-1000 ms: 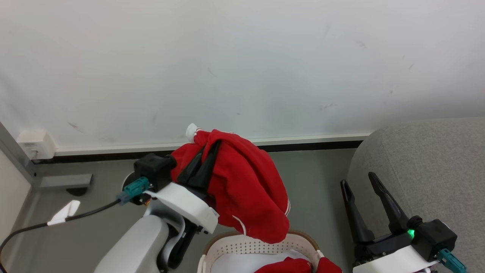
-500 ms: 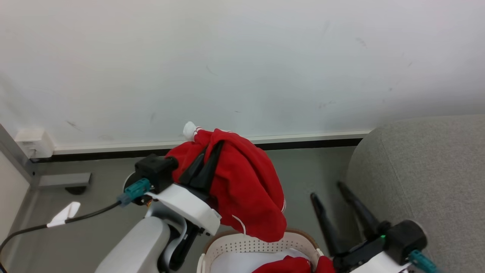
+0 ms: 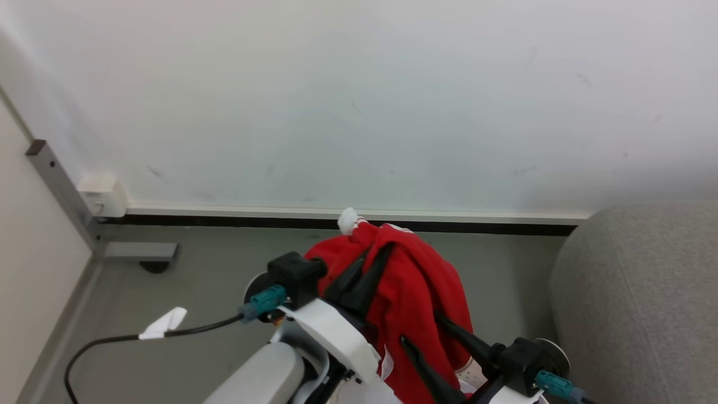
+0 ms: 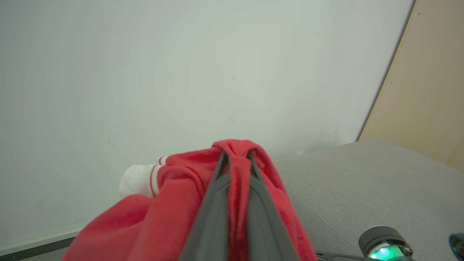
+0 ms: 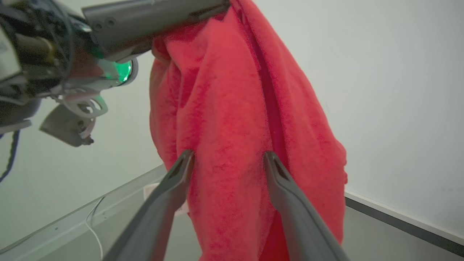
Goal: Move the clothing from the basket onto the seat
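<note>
Aloft, left gripper (image 4: 236, 157) pinches clothing (image 3: 418, 292); right gripper (image 5: 228, 155) fingers (image 5: 281, 181) spread.

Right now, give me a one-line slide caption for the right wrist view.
Open right gripper frames the hanging red clothing, pinched from above by the shut left gripper.

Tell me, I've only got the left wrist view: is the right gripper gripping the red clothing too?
Observer: No. The right gripper is open, its fingers either side of the hanging clothing.
Operator: Does it hang far below my grip?
Observer: Yes. The head view shows it draping from the left gripper to the picture's bottom edge.
Operator: Anything lying to my left?
Observer: A black cable with a white tag, but it hangs from the left gripper.
</note>
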Controlling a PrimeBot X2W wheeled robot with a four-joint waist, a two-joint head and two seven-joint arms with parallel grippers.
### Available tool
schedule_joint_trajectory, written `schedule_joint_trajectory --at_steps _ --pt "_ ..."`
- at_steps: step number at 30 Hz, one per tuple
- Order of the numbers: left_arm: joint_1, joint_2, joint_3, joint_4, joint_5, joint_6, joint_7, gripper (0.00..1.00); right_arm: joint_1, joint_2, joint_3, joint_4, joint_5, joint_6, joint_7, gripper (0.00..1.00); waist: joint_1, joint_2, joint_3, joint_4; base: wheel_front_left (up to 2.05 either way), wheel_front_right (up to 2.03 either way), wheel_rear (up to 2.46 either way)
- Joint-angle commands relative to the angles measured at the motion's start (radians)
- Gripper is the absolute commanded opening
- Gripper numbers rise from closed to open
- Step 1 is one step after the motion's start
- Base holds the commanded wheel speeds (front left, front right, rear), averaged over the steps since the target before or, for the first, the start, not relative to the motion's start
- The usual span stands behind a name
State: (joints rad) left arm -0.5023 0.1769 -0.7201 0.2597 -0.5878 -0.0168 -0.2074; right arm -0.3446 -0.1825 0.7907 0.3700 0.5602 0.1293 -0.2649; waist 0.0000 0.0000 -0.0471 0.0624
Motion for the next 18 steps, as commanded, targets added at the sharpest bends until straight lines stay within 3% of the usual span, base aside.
schedule_joint_trajectory --at_steps 1,6,13,14,16,18 --pt "0.007 -0.005 -0.006 0.004 0.006 -0.006 0.0 0.0 -0.017 -0.001 0.011 0.019 0.013 0.003 0.001 1.0 0.0 0.0 -0.008 0.026 0.0 0.0 0.0" --pt "0.012 -0.031 -0.061 0.013 0.027 -0.022 0.015 0.0 -0.058 0.01 0.056 0.098 0.03 0.003 0.001 1.0 0.0 0.0 -0.018 0.07 0.0 0.0 0.0" --pt "0.029 -0.057 -0.107 0.013 0.017 -0.039 0.027 0.0 -0.067 0.045 0.005 0.166 0.011 0.003 0.001 1.0 0.0 0.0 -0.027 0.121 0.0 0.0 0.0" --pt "0.03 -0.057 -0.11 0.012 0.016 -0.04 0.027 0.0 -0.063 0.047 0.001 0.17 0.01 0.003 0.001 0.72 0.0 0.0 -0.028 0.125 0.0 0.0 0.0" --pt "0.031 -0.055 -0.11 0.011 0.012 -0.038 0.028 0.0 -0.06 0.051 -0.003 0.175 0.007 0.003 0.001 0.0 0.0 0.0 -0.029 0.131 0.0 0.0 0.0" --pt "0.031 -0.051 -0.108 0.01 0.01 -0.033 0.027 0.0 -0.055 0.053 -0.005 0.177 0.006 0.003 0.001 0.0 0.0 0.0 -0.029 0.135 0.0 0.0 0.0"
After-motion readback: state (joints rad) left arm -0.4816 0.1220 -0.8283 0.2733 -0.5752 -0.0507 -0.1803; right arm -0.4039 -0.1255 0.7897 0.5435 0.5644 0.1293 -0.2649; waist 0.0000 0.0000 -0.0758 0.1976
